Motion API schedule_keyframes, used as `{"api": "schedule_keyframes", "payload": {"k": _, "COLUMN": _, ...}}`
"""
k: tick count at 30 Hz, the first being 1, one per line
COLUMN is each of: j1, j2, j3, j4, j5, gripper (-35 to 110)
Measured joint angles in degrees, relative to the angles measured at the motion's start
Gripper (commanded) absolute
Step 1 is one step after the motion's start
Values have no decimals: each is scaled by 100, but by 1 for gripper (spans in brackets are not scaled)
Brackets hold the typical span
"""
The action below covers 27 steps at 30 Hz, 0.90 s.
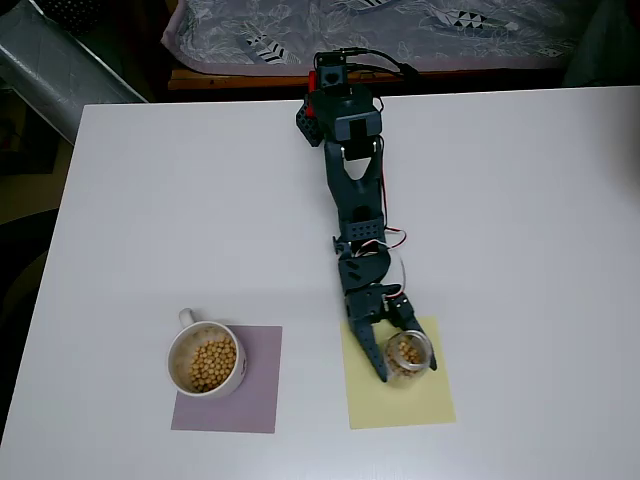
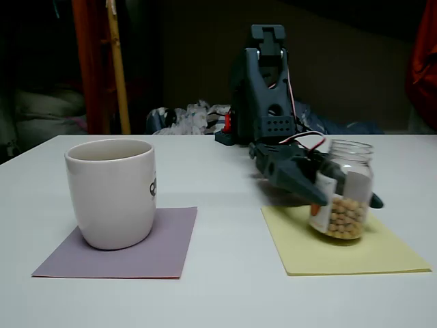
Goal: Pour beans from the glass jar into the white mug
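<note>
Starting at the left of the overhead view, you have the white mug point(image 1: 204, 361) sitting on a purple paper square point(image 1: 255, 400), near the front edge of the white table point(image 1: 520, 200). Its small handle points toward the far left, and a layer of beans point(image 1: 213, 364) covers its stained bottom. In the fixed view the mug point(image 2: 113, 193) stands upright on the same purple sheet point(image 2: 167, 242) (a dark mark shows on its right side, too small to read).

Moving right, the dark arm point(image 1: 355, 190) reaches from the far edge of the table toward you. Its gripper point(image 1: 397, 352) is down at the glass jar point(image 1: 408, 359), which is on a yellow paper square point(image 1: 400, 395). The fingers sit on either side of the jar, opening around the glass.

In the fixed view the gripper point(image 2: 334, 195) is around the jar point(image 2: 343, 198), which leans a little to one side with its base at the yellow sheet point(image 2: 355, 256); you cannot tell whether it rests there or is just lifted. Beans fill roughly its lower third.
</note>
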Motion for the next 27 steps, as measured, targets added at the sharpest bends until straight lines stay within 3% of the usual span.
{"api": "schedule_keyframes", "payload": {"k": 11, "j1": 97, "j2": 387, "j3": 237, "j4": 0, "j5": 650, "gripper": 55}}
{"api": "schedule_keyframes", "payload": {"k": 24, "j1": 835, "j2": 5186, "j3": 3366, "j4": 650, "j5": 3428, "gripper": 57}}
{"api": "schedule_keyframes", "payload": {"k": 27, "j1": 1081, "j2": 6398, "j3": 4263, "j4": 1239, "j5": 4131, "gripper": 59}}
